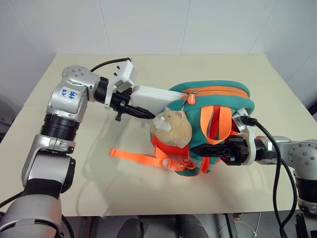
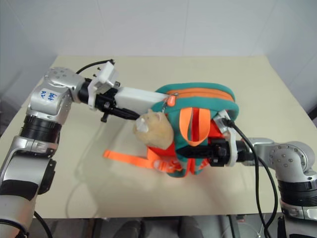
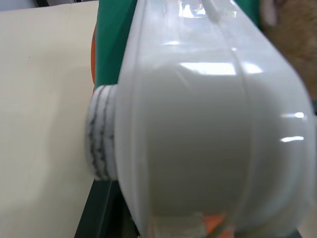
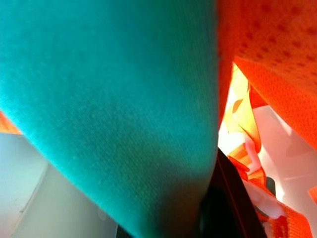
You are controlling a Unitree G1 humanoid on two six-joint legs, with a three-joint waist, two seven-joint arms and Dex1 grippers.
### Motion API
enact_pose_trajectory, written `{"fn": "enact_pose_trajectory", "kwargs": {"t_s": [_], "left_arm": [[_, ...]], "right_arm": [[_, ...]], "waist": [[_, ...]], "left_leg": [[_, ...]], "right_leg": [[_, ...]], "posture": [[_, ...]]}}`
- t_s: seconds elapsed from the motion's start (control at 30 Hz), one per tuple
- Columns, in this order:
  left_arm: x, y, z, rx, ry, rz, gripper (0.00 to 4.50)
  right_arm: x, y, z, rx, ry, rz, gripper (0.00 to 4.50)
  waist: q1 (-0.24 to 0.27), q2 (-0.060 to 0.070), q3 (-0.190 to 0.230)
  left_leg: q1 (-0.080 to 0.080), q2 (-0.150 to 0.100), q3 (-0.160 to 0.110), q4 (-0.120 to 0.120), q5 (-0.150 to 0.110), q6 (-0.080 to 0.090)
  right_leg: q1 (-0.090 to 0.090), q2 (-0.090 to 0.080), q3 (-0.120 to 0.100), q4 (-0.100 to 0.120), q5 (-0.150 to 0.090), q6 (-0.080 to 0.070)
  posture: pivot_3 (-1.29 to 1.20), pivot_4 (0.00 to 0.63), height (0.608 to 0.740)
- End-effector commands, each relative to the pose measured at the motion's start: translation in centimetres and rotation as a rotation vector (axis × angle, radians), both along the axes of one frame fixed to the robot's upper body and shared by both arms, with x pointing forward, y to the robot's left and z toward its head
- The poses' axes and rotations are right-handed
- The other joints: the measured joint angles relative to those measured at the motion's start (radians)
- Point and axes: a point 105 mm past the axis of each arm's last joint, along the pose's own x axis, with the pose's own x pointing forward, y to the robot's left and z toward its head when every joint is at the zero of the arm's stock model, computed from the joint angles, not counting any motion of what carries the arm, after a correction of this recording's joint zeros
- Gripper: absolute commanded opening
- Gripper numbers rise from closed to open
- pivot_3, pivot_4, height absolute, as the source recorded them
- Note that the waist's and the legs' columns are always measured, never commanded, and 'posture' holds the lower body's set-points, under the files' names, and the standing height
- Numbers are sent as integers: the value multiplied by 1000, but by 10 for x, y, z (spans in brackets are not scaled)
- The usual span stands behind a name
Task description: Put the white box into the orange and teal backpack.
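White box (image 1: pixel 151 94) at orange-teal backpack (image 1: pixel 218 101) mouth

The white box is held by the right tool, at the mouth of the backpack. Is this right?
Not quite: the left tool holds the white box, as the left eye view shows. It is at the mouth of the backpack.

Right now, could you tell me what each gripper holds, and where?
Left gripper: the white box, by its near end. Right gripper: the orange and teal backpack, low on its front.
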Motion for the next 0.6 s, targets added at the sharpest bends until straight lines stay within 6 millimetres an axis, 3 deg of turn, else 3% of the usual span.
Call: {"fn": "enact_pose_trajectory", "kwargs": {"t_s": [0.03,0.3,0.4,0.53,0.6], "left_arm": [[-16,-36,0,52,-24,-159,1313],[-20,-65,-8,126,-11,-200,1313],[-20,-60,-5,162,-25,-217,1313],[-6,-43,1,229,-78,-154,1313],[-1,-46,1,226,-93,-143,1313]], "right_arm": [[-3,8,5,11,-39,25,540],[-3,10,4,16,-43,28,540],[-4,10,3,16,-44,29,540],[-6,7,1,11,-42,23,540],[-6,8,1,10,-41,22,540]], "waist": [[1,0,0],[16,0,0],[18,0,0],[19,0,0],[20,0,0]], "left_leg": [[0,0,0,0,0,0],[0,-1,0,2,0,0],[0,-1,0,2,0,0],[0,0,0,2,0,0],[0,0,0,2,0,0]], "right_leg": [[0,0,0,0,0,0],[1,0,0,0,1,1],[1,0,0,1,1,1],[1,1,0,1,1,1],[1,0,1,1,1,1]], "posture": [[0,150,740],[0,150,740],[0,150,740],[0,150,740],[0,150,740]]}}
